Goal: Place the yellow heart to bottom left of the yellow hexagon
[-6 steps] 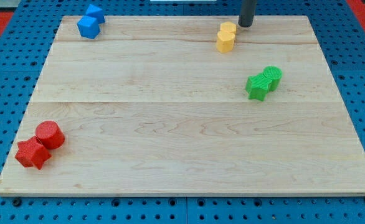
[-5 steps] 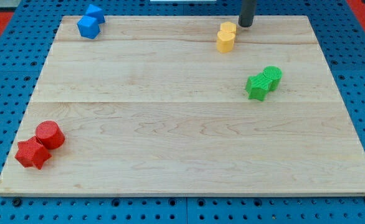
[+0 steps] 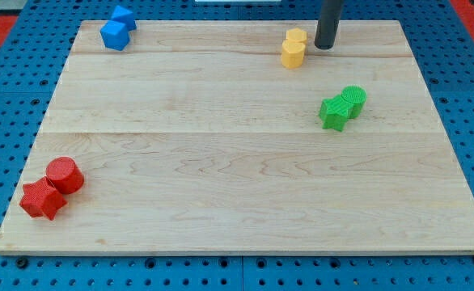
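Two yellow blocks stand touching near the view's top, right of centre. The upper one (image 3: 297, 36) looks like the yellow hexagon. The lower one (image 3: 292, 54), just below and slightly left of it, looks like the yellow heart; the shapes are hard to make out. My tip (image 3: 324, 46) is on the board just right of the pair, a short gap from them, level with the seam between the two.
Two blue blocks (image 3: 117, 29) sit at the top left. A green star (image 3: 332, 112) and green cylinder (image 3: 353, 99) touch at the right. A red cylinder (image 3: 64, 175) and red star (image 3: 41, 199) touch at the bottom left. The wooden board (image 3: 237, 186) lies on blue pegboard.
My tip has moved down the view and slightly right, from beside the top of the yellow pair to beside its middle. No block has moved.
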Tool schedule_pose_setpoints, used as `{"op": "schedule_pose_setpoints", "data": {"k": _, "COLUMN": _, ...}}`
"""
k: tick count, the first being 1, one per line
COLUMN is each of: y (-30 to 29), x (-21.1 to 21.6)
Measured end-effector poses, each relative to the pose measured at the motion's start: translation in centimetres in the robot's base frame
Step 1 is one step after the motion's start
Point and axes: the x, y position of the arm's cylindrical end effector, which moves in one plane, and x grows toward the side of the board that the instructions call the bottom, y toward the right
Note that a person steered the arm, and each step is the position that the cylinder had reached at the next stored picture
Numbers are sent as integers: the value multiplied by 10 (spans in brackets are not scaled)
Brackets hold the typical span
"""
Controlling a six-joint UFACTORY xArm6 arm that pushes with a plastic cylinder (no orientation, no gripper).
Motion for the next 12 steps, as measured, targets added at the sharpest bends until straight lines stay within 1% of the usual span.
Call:
{"op": "schedule_pose_setpoints", "data": {"k": 6, "y": -14, "x": 0}}
{"op": "schedule_pose_setpoints", "data": {"k": 8, "y": -65, "x": 0}}
{"op": "schedule_pose_setpoints", "data": {"k": 9, "y": -37, "x": 0}}
{"op": "schedule_pose_setpoints", "data": {"k": 10, "y": 12, "x": 27}}
{"op": "schedule_pose_setpoints", "data": {"k": 11, "y": -33, "x": 38}}
{"op": "schedule_pose_setpoints", "data": {"k": 12, "y": -43, "x": 38}}
